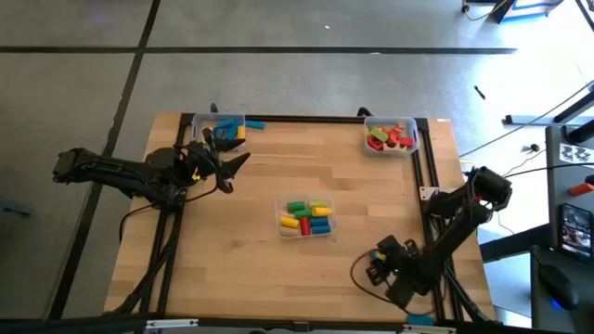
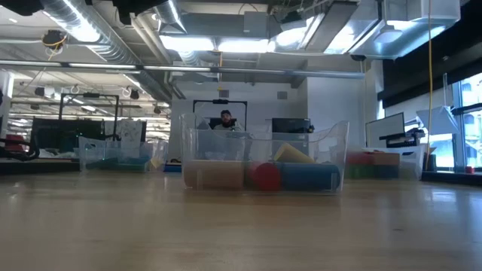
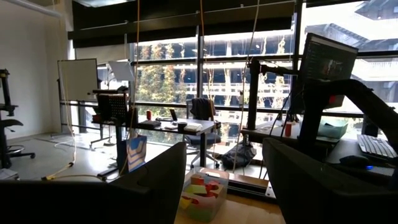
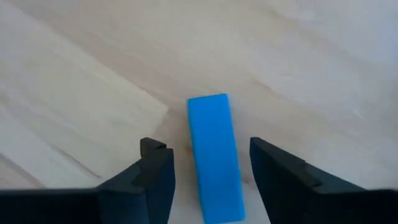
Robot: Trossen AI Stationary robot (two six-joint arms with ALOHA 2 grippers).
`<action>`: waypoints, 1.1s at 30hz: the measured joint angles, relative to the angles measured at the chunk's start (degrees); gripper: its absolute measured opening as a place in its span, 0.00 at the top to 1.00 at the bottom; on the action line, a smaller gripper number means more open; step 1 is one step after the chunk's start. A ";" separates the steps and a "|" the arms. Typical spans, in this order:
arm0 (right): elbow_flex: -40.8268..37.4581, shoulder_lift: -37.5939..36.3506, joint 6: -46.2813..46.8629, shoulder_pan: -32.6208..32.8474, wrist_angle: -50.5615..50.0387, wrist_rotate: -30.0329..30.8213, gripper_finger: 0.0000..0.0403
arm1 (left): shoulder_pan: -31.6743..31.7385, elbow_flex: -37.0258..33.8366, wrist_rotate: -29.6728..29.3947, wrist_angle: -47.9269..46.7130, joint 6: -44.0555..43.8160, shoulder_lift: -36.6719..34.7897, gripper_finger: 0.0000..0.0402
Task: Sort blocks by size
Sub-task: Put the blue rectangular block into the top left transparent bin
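A blue block [image 4: 215, 158] lies flat on the wooden table [image 1: 251, 269], between the spread fingers of the right gripper [image 4: 211, 174].

The fingers stand apart on either side of the block, with a gap showing on each side. From above, this gripper sits low at the table's near right corner. Three clear bins hold more blocks: one in the middle [image 1: 307, 219], one at the far left [image 1: 221, 129], one at the far right [image 1: 391, 136]. One blue block [image 1: 254, 123] lies just beside the far-left bin. The left gripper [image 1: 232, 167], fingers apart and empty, hovers near that bin.
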 joint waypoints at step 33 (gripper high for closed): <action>-0.49 13.66 -6.84 6.07 2.56 12.60 0.63 | -0.02 0.00 0.01 1.27 -1.54 0.00 0.48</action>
